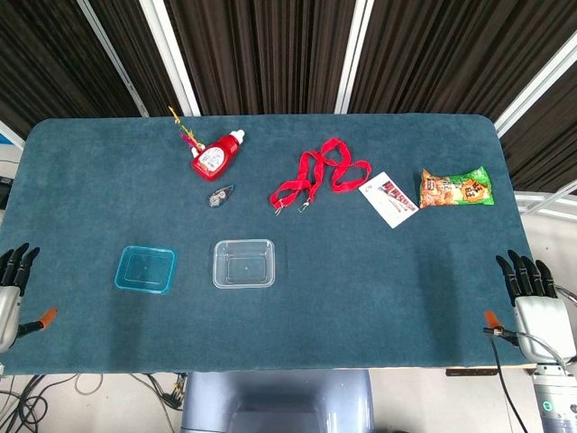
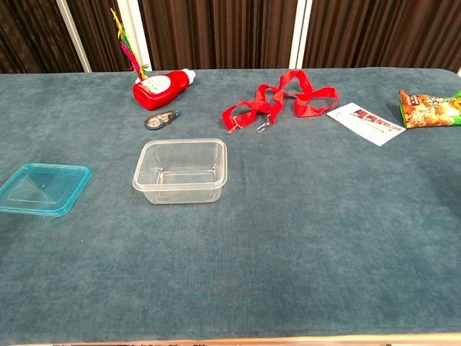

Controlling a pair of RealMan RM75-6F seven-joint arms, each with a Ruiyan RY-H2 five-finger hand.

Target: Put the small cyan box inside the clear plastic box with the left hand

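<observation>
Left hand [image 1: 13,281] and right hand [image 1: 534,296] rest at the table [image 1: 361,298] edges (fingers spread, holding nothing).

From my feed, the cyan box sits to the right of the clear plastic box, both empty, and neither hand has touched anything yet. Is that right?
Not quite. The cyan box sits to the left of the clear plastic box, as both the head view and chest view show. The rest holds: both are empty, and the left hand and right hand hold nothing at the table's near edge.

Chest view: small cyan box [image 2: 42,189] clipped at left edge, snack bag [image 2: 432,108] clipped at right edge. Head view: left hand [image 1: 13,289] partly cut off lower left; card [image 1: 389,198] print too small to read.
</observation>
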